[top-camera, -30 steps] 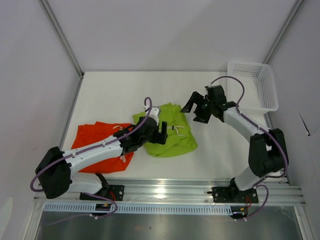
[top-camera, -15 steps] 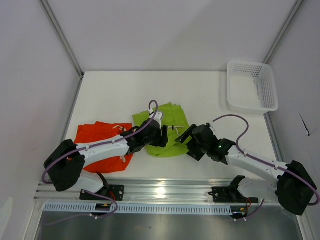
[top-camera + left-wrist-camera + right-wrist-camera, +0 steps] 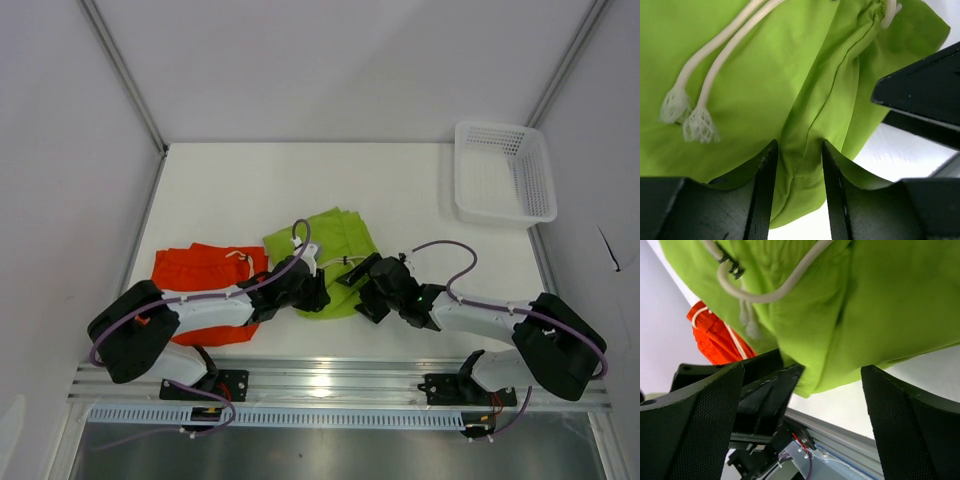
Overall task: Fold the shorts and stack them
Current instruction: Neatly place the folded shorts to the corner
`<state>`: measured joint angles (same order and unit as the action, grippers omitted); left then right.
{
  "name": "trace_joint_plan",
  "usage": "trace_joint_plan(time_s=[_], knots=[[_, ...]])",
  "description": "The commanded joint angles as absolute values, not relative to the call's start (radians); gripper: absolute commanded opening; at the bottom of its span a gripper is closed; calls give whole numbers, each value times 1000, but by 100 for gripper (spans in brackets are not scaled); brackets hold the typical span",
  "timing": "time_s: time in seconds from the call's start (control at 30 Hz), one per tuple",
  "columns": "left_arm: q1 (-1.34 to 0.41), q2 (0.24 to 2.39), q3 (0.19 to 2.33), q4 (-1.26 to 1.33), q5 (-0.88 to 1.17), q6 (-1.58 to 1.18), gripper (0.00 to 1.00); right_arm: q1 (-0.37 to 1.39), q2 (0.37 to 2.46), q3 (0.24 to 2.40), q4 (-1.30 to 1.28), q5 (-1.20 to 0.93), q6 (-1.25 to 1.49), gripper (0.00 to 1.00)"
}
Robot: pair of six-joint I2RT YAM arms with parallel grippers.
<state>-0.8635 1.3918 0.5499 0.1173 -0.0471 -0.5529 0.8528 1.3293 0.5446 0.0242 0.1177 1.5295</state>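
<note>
The lime green shorts (image 3: pixel 335 240) lie crumpled at the table's middle front, their white drawstring (image 3: pixel 715 65) on top. The orange-red shorts (image 3: pixel 195 275) lie flat to their left, partly under the left arm. My left gripper (image 3: pixel 310 292) sits at the green pair's near left edge. Its jaws are half closed, still open, with a fold of green fabric (image 3: pixel 805 150) between them (image 3: pixel 797 195). My right gripper (image 3: pixel 360 290) stands wide open at the near right edge. In the right wrist view the green hem (image 3: pixel 880 305) hangs between its fingers (image 3: pixel 802 405).
A white mesh basket (image 3: pixel 505 185) stands at the back right corner. The metal rail (image 3: pixel 330 385) runs along the table's near edge, just in front of both grippers. The two grippers are close together, and the left one (image 3: pixel 765 390) shows in the right wrist view.
My right arm swung from beside the basket down to the green shorts' near edge. The left gripper's jaws narrowed around a fold of the green fabric.
</note>
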Motion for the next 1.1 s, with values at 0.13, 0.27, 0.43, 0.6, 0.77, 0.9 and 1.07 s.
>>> trace_joint_plan(time_s=[0.13,0.27,0.43,0.6,0.77,0.9,1.07], knots=[[-862,1428,517,253,55,-637,42,874,1364,529,123,153,1565,100],[-865,1419,552,201,22,-638,41,900,1339,503,81,182,1585,99],[-880,1387,571,166,-37,-629,41,913,1316,456,77,195,1621,100],[-903,1371,575,163,-41,-629,41,907,1390,454,158,184,1620,99],[-928,1382,589,161,-29,-649,41,894,1459,480,205,167,1597,94],[-946,1400,600,169,-15,-652,41,864,1485,494,210,161,1563,77],[-946,1365,621,157,38,-643,41,792,1497,524,187,143,1493,32]])
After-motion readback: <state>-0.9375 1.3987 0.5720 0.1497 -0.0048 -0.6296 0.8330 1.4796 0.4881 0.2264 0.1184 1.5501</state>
